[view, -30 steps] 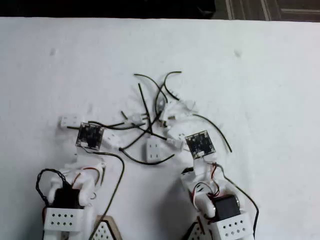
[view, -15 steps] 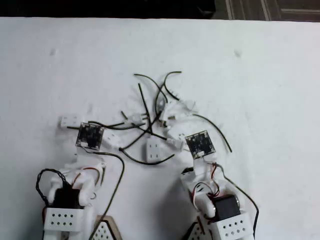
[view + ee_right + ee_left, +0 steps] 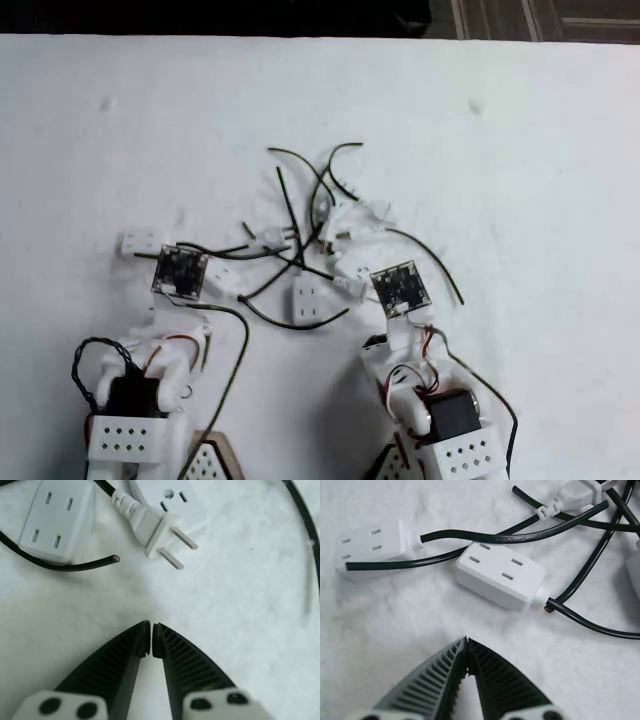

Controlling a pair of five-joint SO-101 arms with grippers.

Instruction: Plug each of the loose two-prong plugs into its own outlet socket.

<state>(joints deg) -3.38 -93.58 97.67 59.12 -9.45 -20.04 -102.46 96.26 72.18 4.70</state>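
**A:** Where does the left tool (image 3: 466, 666) sit?

**B:** Low over the white counter (image 3: 380, 630). Its two ribbed jaws are pressed together at the tips with nothing between them.

**A:** And what lies in front of it?

**B:** The near socket block (image 3: 501, 576) lies flat just beyond the tips, slots facing up. A black cord (image 3: 590, 625) leaves one end of it. The far socket block (image 3: 370, 545) lies beside it, apart, and another cord runs along its edge. Farther off, a white plug (image 3: 572, 495) rests among crossing cords.

**A:** The right tool (image 3: 151, 640)?

**B:** It is the same: jaw tips touching and nothing held. A two-prong plug (image 3: 147, 522) lies on the counter beyond the tips, apart from them, and its bare prongs (image 3: 177, 547) are in no socket. The plug's body touches a small socket block (image 3: 175, 497). A four-slot socket block (image 3: 57, 517) lies beside the plug, and a cut cord end (image 3: 112, 559) curves along that block's edge.

**A:** And seen from above?

**B:** Both arms stand at the counter's near edge. The tangle of cords (image 3: 300, 220) and the white blocks lie between and ahead of the arms, around the counter's middle.
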